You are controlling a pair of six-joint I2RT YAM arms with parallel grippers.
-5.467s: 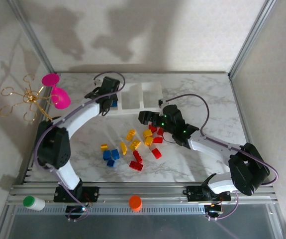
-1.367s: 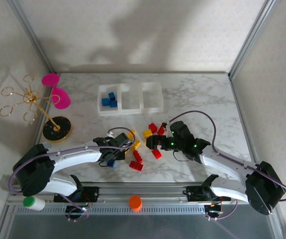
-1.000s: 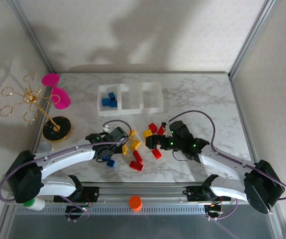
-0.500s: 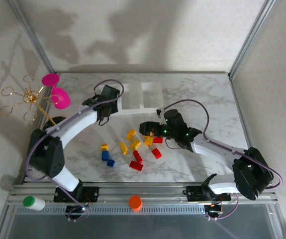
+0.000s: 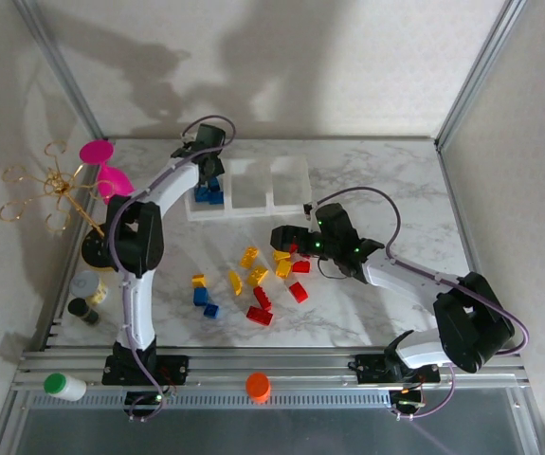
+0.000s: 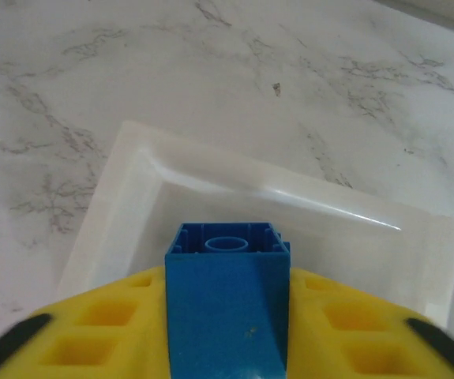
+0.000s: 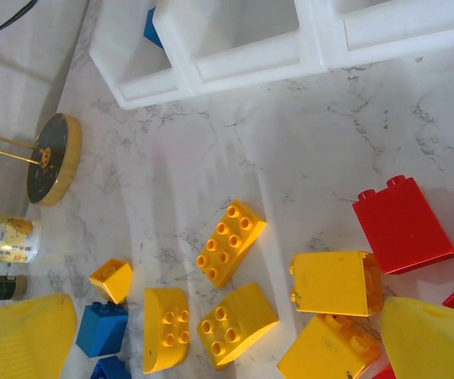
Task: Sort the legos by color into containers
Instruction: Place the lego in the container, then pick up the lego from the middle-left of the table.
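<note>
My left gripper [image 5: 211, 173] hangs over the left one of the three white containers [image 5: 249, 201], shut on a blue lego [image 6: 227, 268] whose hollow underside faces up. Both yellow pads [image 6: 108, 316] touch its sides. Other blue legos [image 5: 208, 193] lie in that bin. My right gripper [image 5: 287, 243] stands open, low over the loose pile, with yellow legos [image 7: 230, 241] between its fingers [image 7: 21, 335] and a red lego [image 7: 404, 225] to the right. More red [image 5: 261, 316], yellow [image 5: 249, 256] and blue legos [image 5: 202, 296] lie on the marble.
A gold wire stand with pink cups [image 5: 104, 180] rises at the left, on a black round base [image 7: 49, 158]. Small jars [image 5: 87, 287] sit at the left edge. A green-capped bottle [image 5: 63, 386] and an orange cap [image 5: 258, 384] rest on the front rail.
My left arm has swung from the pile up to the left bin, carrying the blue lego. The right gripper has stayed open and drifted slightly back over the pile.
</note>
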